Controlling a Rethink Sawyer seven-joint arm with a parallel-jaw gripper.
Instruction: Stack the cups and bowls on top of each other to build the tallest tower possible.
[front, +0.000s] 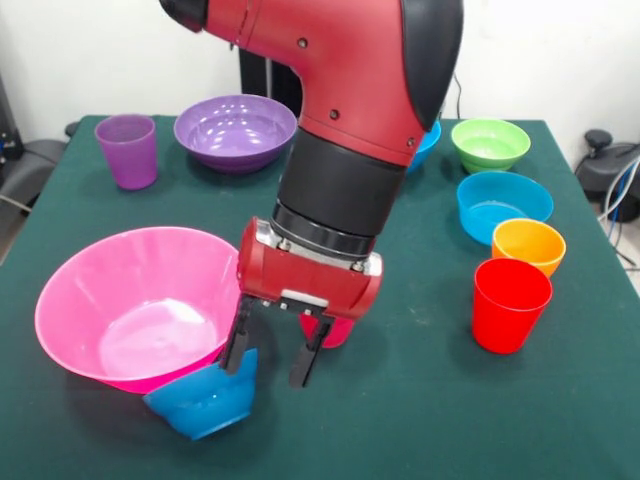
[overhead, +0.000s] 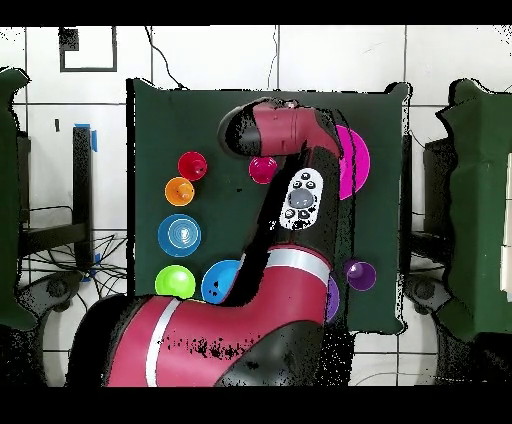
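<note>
Leftmost, a purple cup (front: 127, 149) is seen upright on the green surface (front: 420, 400), with a purple bowl (front: 235, 130) beside it. Nearer, a huge pink bowl (front: 130, 305) is tilted, and a small blue bowl (front: 205, 398) is pressed against its lower edge. The gripper (front: 270, 358) is open, one finger by the blue bowl's rim. Behind it a pink cup (front: 338, 332) partly shows. Rightward, a green bowl (front: 489, 143), a cyan bowl (front: 503, 205), an orange cup (front: 528, 244) and a red cup (front: 510, 304) are lined up.
</note>
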